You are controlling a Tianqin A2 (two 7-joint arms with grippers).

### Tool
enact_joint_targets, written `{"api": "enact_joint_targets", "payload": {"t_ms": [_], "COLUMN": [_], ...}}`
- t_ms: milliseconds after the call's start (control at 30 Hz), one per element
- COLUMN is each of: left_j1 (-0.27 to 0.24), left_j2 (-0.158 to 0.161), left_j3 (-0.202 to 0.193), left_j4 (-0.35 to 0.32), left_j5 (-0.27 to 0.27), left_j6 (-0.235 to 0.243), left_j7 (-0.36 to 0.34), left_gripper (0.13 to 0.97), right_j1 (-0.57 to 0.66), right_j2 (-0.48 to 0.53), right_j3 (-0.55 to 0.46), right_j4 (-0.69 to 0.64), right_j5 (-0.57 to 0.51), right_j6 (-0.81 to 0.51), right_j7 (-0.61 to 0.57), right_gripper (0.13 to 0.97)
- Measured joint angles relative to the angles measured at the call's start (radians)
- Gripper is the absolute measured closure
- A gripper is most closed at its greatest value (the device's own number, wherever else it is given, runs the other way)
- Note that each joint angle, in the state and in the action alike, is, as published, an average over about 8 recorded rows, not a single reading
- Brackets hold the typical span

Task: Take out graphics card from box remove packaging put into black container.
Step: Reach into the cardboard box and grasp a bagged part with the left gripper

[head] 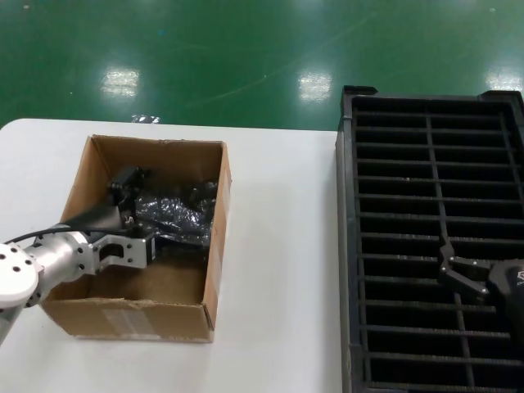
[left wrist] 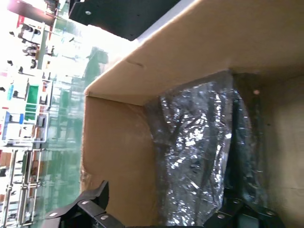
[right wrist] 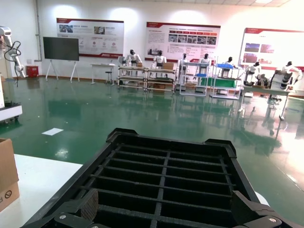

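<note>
The brown cardboard box (head: 214,246) stands on the left of the white table. Inside it lies a shiny, crinkled dark bag (head: 176,214) with dark shapes showing through it. The graphics card itself does not show clearly. My left gripper (head: 168,243) reaches down into the box and is open. In the left wrist view the bag (left wrist: 199,152) lies against the box wall (left wrist: 118,156), partly between the spread fingers (left wrist: 92,202) of my left gripper (left wrist: 165,198). My right gripper (head: 449,264) hovers open and empty over the black container (head: 430,164), which also shows in the right wrist view (right wrist: 164,166).
Bare white table (head: 278,270) lies between the box and the container. The container's slots look empty. The green floor (head: 246,49) lies beyond the table's far edge. A corner of the cardboard box (right wrist: 7,175) shows in the right wrist view.
</note>
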Motion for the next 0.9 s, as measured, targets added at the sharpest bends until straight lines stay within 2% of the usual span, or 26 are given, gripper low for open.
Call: {"api": "enact_joint_targets", "payload": {"t_ms": [100,367,400,667,900], "left_j1": [0.006,0.012,0.013,0.019,0.026], "left_j2": [-0.002,0.000,0.000,0.002,-0.001], "left_j3": [0.001,-0.008,-0.009,-0.020,-0.021], "left_j4": [0.002,0.012,0.011,0.016,0.003], "left_j5": [-0.002,-0.022,-0.025,-0.041,-0.044], "left_j6": [0.002,0.007,0.008,0.013,0.019], "left_j7": [0.002,0.037,0.042,0.068,0.066], "left_gripper": [0.320,0.512,0.512,0.721,0.830], "right_j1": [0.000,0.000,0.000,0.000,0.000], "right_j2": [0.000,0.000,0.000,0.000,0.000], "right_j3": [0.000,0.000,0.000,0.000,0.000], "right_j4": [0.000,0.000,0.000,0.000,0.000], "right_j5": [0.000,0.000,0.000,0.000,0.000], "right_j6": [0.000,0.000,0.000,0.000,0.000], "right_j7": [0.000,0.000,0.000,0.000,0.000], "right_gripper": [0.129,0.129,0.129,0.129,0.129]}}
